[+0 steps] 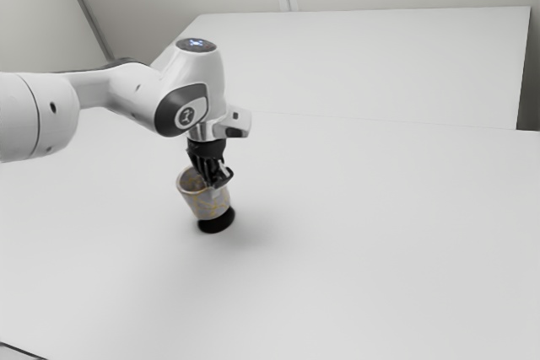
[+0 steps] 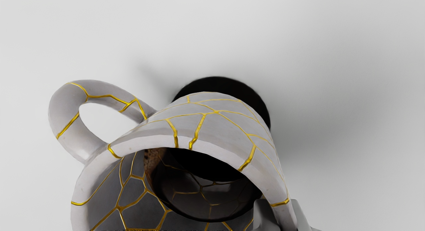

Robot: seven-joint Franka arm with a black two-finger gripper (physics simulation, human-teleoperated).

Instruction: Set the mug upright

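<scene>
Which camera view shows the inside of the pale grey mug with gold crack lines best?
The wrist view: it looks into the mug, onto dark inner walls veined with gold. The exterior view shows a smaller, shaded part of them, partly behind the black two-finger gripper.

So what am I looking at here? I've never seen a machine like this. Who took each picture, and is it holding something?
The machine is one jointed robot arm, drawn by a computer simulation. The exterior view comes from a camera beside it; the wrist view comes from a camera on its hand, looking past its own fingers.

On the pale table there's a grey mug with gold crack-like lines and a looped handle. It leans, with a black round patch by its foot; I can't tell what that is. The fingers pinch the mug's wall, one inside and one outside.
</scene>
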